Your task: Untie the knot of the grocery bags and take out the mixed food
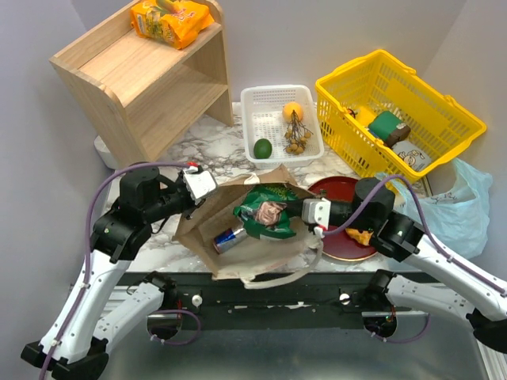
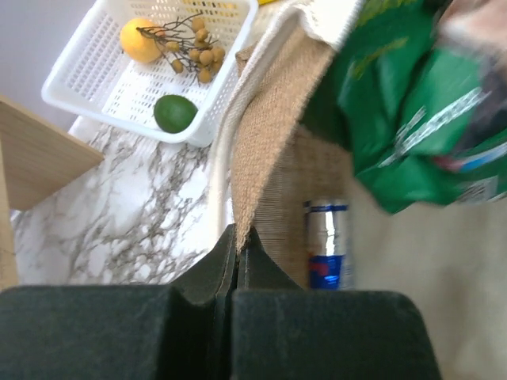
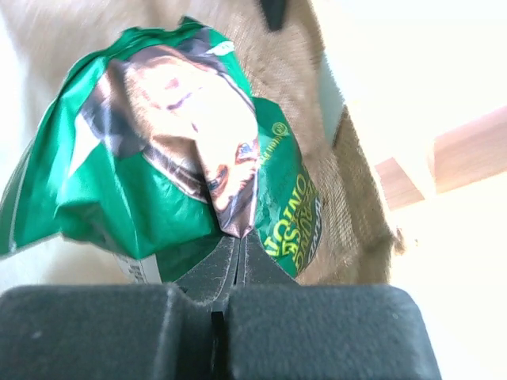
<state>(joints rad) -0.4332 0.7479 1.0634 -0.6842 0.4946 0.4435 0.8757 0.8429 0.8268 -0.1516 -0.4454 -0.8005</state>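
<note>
Green snack packet (image 3: 158, 150) is pinched by a crumpled corner in the right gripper (image 3: 238, 236), whose jaws are closed on it, at the mouth of the brown cloth bag (image 1: 261, 257). Left gripper (image 2: 238, 233) is clamped on the bag's rim. Inside lies a can (image 2: 326, 241). Red plate (image 1: 329, 188) sits just right of the bag, white tray (image 1: 253, 99) beyond it, and bare marble table (image 2: 135, 206) to its left.

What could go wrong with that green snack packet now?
The right gripper pinches only a small fold of the green snack packet, so it might slip and drop into the brown cloth bag. The left gripper holds just the bag's thin edge, which could tear or pull free.
</note>
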